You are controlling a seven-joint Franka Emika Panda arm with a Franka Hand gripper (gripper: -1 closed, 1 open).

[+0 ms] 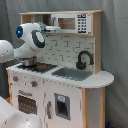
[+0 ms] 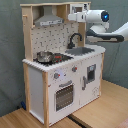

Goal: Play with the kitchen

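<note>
While the kitchen (image 2: 60, 65) stands upright on a wooden desk (image 2: 100, 107), the arm (image 2: 97, 17) reaches in at cabinet height, its claw (image 2: 74, 16) right at the upper shelf by the microwave (image 1: 70, 23); whether it is open or holding anything I cannot tell. A push there could likely tip or shove the tall toy, or knock the pot (image 2: 44, 56) off the stove. Grey curtain (image 2: 10, 60) hangs behind.

backdrop: grey curtain (image 2: 10, 60), possibly fabric | floor: light wooden boards (image 2: 107, 107)
</note>
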